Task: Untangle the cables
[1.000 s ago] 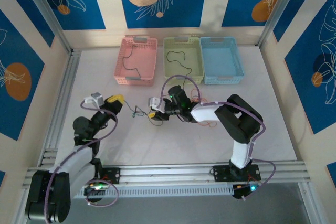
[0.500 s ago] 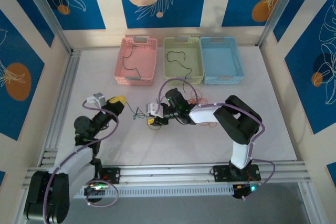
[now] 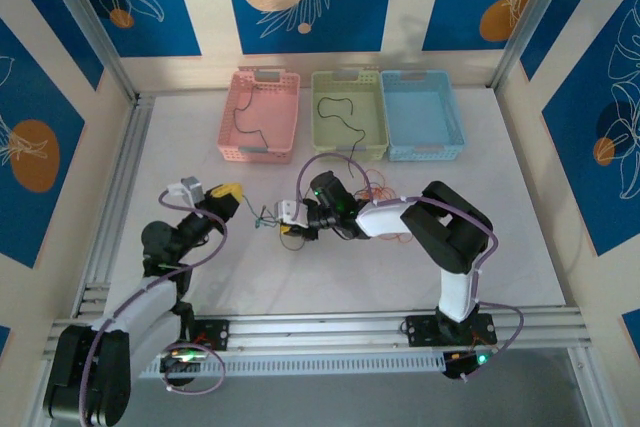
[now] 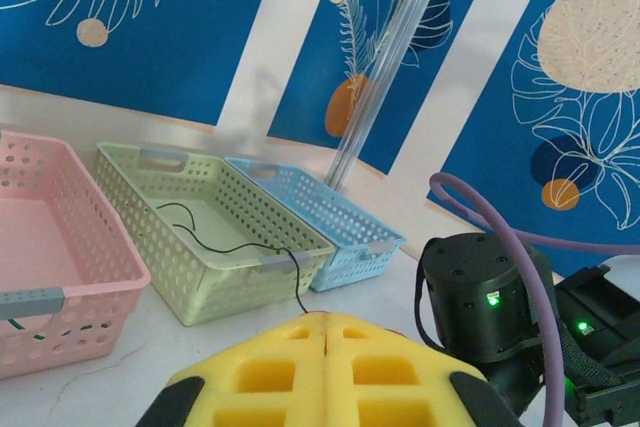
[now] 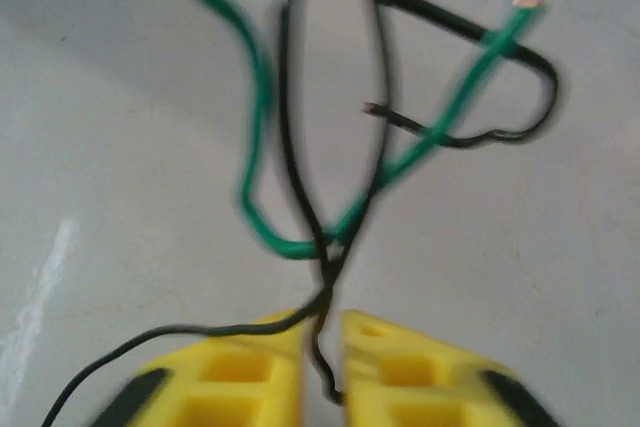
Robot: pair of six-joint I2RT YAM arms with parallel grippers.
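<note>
Centrally, cables [image 3: 264, 215] lie on the white, blue-walled table [image 3: 330, 272].

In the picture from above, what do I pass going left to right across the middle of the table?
Left hand → green and black cable tangle → right hand, which is closing on a black strand of that tangle.

The green basket [image 4: 215, 282] is perforated matt plastic, the finger pads [image 5: 240, 377] matt yellow plastic, the black wire [image 5: 288, 127] smooth-sheathed, the table [image 5: 120, 147] smooth and matt.
</note>
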